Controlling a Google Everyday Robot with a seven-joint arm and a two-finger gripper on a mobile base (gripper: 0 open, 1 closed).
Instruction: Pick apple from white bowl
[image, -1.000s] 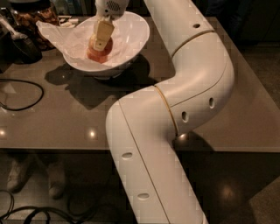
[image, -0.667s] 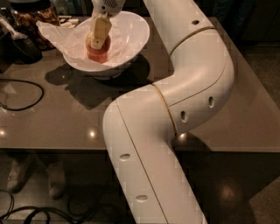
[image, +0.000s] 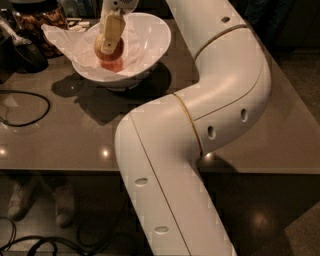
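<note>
The white bowl (image: 150, 37) stands at the back left of the table, lined with crinkled white paper. My gripper (image: 110, 45) reaches down into it from above. Its tan fingers (image: 112, 31) are shut on the apple (image: 102, 49), yellow-orange with a red blush, and hold it just above the bowl's bottom. A deeper red apple (image: 114, 64) lies in the bowl right under it. Part of the held apple is hidden by the finger.
My white arm (image: 215, 95) bends across the right half of the grey table (image: 60, 135). A black cable (image: 30, 107) loops at the left. Dark objects (image: 25, 45) stand at the back left beside the bowl. The table's front edge (image: 60, 170) runs below.
My gripper has risen slightly and shifted left with the apple in it. The deeper red apple now shows beneath it in the bowl.
</note>
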